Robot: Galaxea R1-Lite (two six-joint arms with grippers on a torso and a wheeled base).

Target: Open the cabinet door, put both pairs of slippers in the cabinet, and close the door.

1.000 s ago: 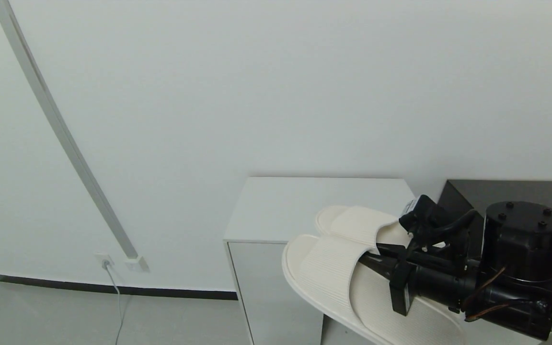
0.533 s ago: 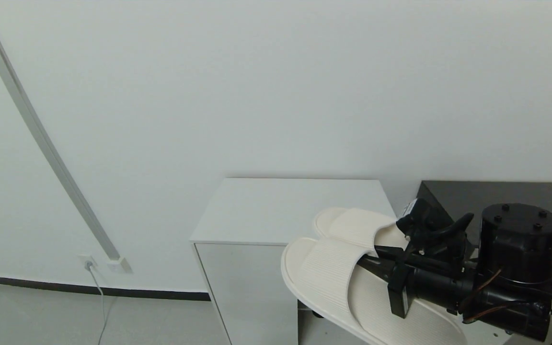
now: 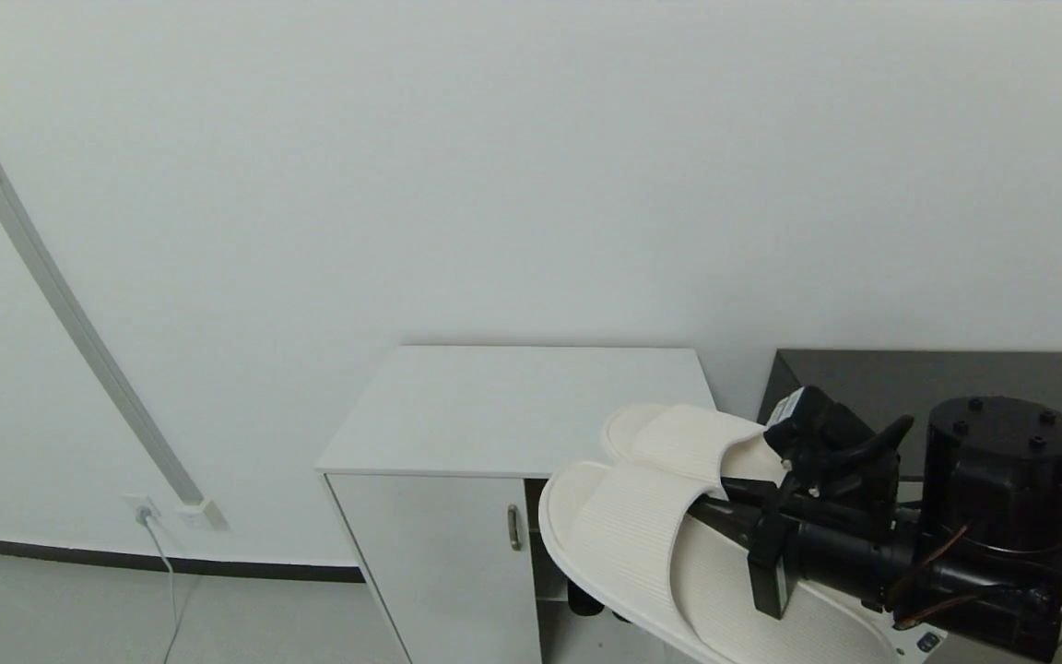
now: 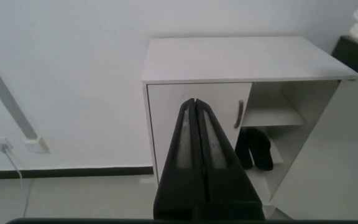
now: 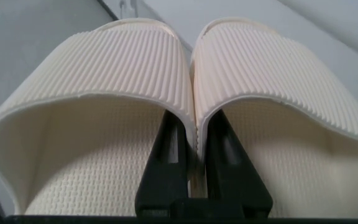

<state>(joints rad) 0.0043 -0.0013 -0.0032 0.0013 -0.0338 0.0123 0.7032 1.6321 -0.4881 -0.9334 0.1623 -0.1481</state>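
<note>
Two doors front the white cabinet [image 3: 503, 410] against the far wall. The left one is shut, its handle [image 3: 513, 527] at the middle edge, and the right one [image 4: 328, 162] is swung wide toward the robot. The left tool [image 4: 195, 107] points at the shut door from well back, its fingers pressed flat together with nothing between them.

Right of the handle, the open half shows a shelf [image 4: 271, 116]. Below it, on a lower shelf, a dark pair of slippers [image 4: 255, 149] lies side by side, so one pair looks to be stowed.

Further right and nearer, the right tool [image 3: 723, 505] carries the white pair of slippers [image 3: 642, 526]. One finger is inside each slipper, under its strap, with the two inner walls pinched between them. The slippers lie side by side, toes leading away from the robot and to the left, toward the cabinet.

The opening sits just past those toes, lower and slightly left, partly hidden behind the pair in the head view. By my judgement the right arm, loaded and nearer the open half, must drop and push toes-first along the slippers' long axis. It needs to pass between the shut door and the swung one, onto the shelf or beside the dark pair.
</note>
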